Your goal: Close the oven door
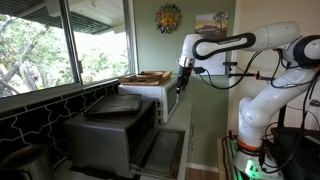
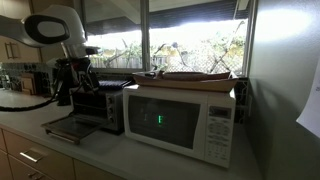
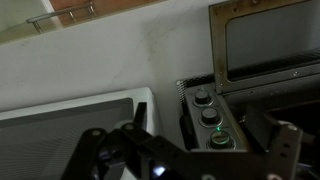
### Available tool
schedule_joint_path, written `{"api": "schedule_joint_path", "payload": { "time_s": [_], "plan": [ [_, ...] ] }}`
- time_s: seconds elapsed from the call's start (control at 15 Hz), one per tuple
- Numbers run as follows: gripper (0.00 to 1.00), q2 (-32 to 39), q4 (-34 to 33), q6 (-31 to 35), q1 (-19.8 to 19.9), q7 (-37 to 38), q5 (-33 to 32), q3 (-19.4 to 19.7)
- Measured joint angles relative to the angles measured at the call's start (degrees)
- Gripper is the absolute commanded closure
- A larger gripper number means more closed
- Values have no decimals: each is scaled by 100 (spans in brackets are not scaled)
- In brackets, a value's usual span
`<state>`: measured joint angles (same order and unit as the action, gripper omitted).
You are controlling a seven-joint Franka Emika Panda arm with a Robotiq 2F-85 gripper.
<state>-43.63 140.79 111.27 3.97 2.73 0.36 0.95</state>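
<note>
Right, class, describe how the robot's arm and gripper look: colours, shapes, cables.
The arm is made of rounded white segments with black bands at the joints, and thin black cables run along it. The gripper is black and blocky, with dark linked fingers.

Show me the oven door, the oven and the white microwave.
oven door (image 2: 68, 128), exterior view, on its lowered glass panel
oven (image 1: 95, 142), exterior view, on its grey side wall
white microwave (image 2: 165, 120), exterior view, on its dark front window

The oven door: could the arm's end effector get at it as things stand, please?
Probably yes. The oven door is folded down and open, the end effector hangs above it, and the space between looks free. The white microwave stands beside that path, not across it.
</note>
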Motion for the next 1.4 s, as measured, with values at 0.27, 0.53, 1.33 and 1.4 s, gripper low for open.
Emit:
{"api": "schedule_joint_path", "payload": {
  "time_s": [0.27,0.53,1.33,1.4],
  "plan": [
    [0,5,1,0,2,0,-3,0],
    [0,197,2,3,258,208,-596,-69],
    [0,421,-37,-15,393,343,-779,-40],
    [0,440,22,-8,318,227,-546,64]
  ]
}}
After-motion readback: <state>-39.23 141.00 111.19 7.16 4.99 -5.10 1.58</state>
